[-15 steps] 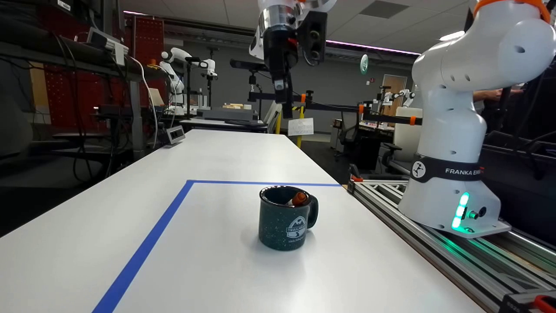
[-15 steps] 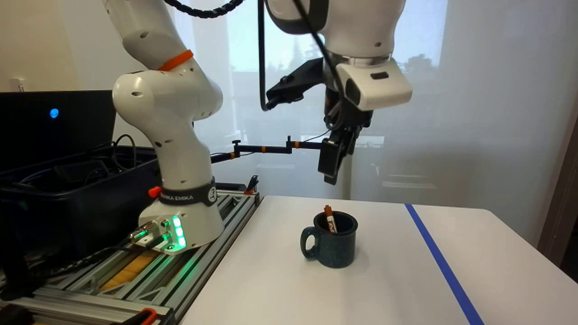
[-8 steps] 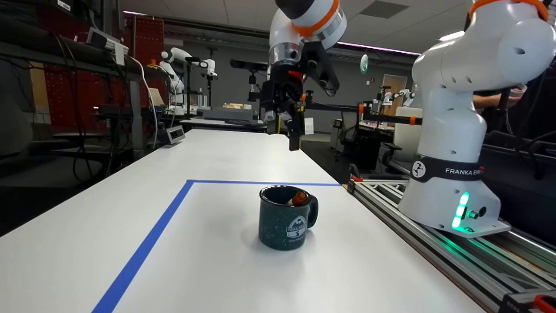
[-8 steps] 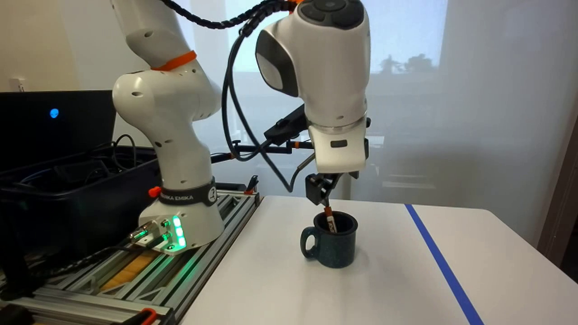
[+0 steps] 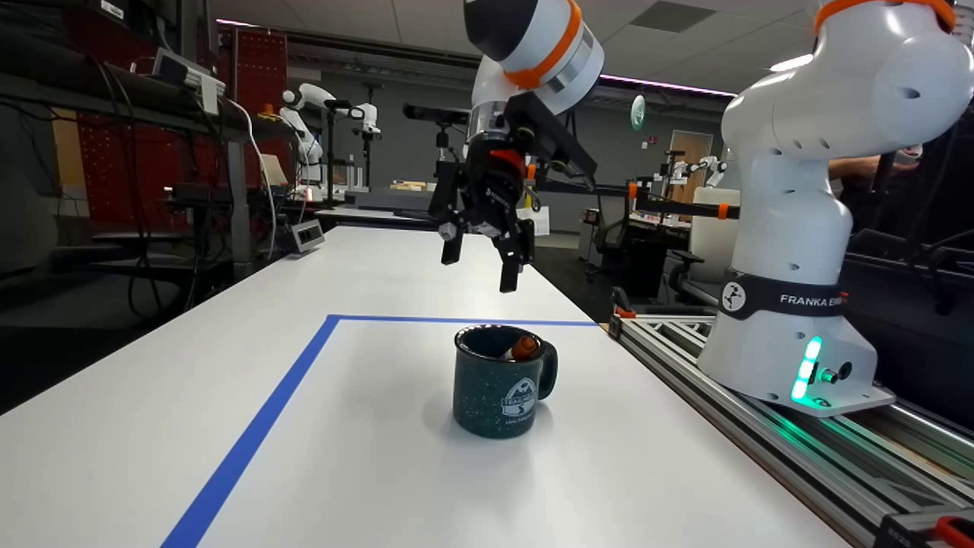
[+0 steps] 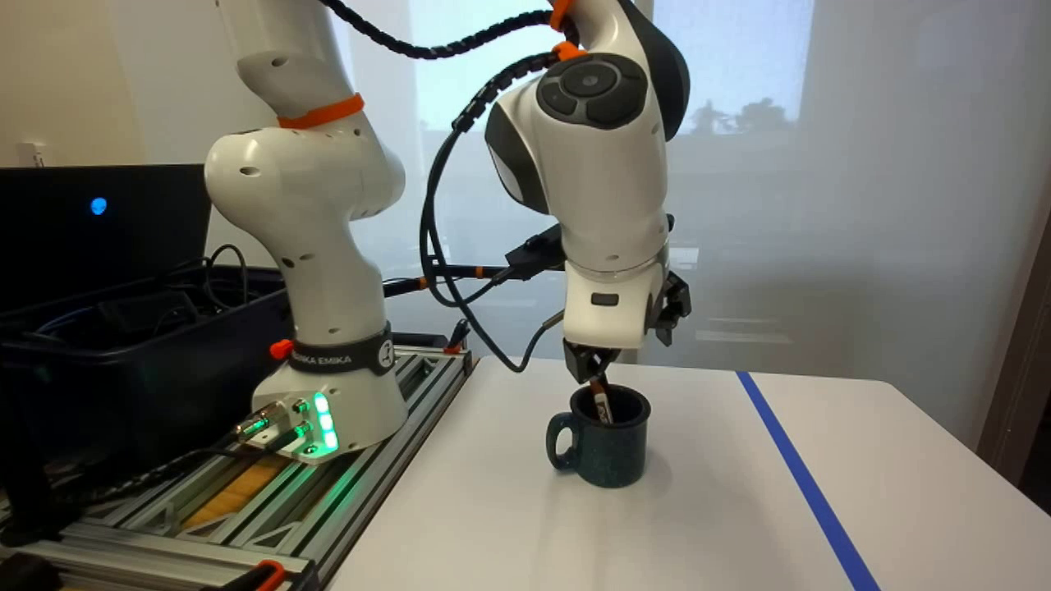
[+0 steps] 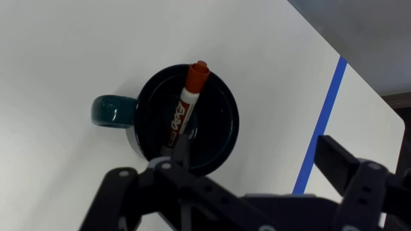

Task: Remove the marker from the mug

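The dark teal mug (image 5: pixel 487 399) stands upright on the white table, with its handle and pale logo showing. It is also in an exterior view (image 6: pixel 614 451) and in the wrist view (image 7: pixel 234 128). The red-orange-capped marker (image 7: pixel 189 96) leans inside the mug, cap up at the rim; its lower end is hidden behind a finger. The marker's cap end shows in both exterior views (image 5: pixel 525 348) (image 6: pixel 600 400). My gripper (image 5: pixel 479 270) is open and empty above the mug, fingers wide apart. In the wrist view (image 7: pixel 252 141) one finger overlaps the mug and the other is off to its right.
Blue tape (image 5: pixel 281 396) marks lines on the white table (image 5: pixel 380 457). The arm's base (image 5: pixel 787 358) stands on a metal rail frame beside the table edge. A dark bin (image 6: pixel 148 369) stands behind the base. A grey box (image 5: pixel 308 236) sits at the table's far edge.
My gripper has come down toward the mug and turned, and its fingers now show wide apart in the exterior views. The mug and marker have not moved.
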{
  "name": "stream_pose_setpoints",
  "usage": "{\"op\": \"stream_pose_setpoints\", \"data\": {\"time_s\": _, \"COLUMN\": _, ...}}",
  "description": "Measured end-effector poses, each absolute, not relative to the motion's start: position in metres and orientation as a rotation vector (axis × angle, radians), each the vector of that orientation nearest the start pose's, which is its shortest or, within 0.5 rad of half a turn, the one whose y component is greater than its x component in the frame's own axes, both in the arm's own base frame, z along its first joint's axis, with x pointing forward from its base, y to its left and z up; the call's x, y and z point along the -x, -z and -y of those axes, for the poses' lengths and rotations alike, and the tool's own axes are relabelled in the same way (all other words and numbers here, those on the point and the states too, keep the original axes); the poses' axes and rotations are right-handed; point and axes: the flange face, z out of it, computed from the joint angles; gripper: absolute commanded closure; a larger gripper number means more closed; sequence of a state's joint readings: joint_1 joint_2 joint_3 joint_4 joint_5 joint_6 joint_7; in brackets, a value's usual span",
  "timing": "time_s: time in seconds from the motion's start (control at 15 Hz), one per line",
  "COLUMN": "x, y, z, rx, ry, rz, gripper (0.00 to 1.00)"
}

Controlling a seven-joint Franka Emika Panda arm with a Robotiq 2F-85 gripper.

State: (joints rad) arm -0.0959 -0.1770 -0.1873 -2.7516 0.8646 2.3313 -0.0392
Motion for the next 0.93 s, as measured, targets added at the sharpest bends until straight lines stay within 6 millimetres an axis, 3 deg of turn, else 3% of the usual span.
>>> {"op": "stream_pose_setpoints", "data": {"time_s": 0.47, "x": -0.361, "y": -0.252, "z": 0.075, "rx": 2.343, "ry": -0.278, "rz": -1.161, "gripper": 0.0}}
{"op": "stream_pose_setpoints", "data": {"time_s": 0.93, "x": -0.356, "y": -0.231, "z": 0.072, "rx": 2.371, "ry": -0.375, "rz": -1.199, "gripper": 0.0}}
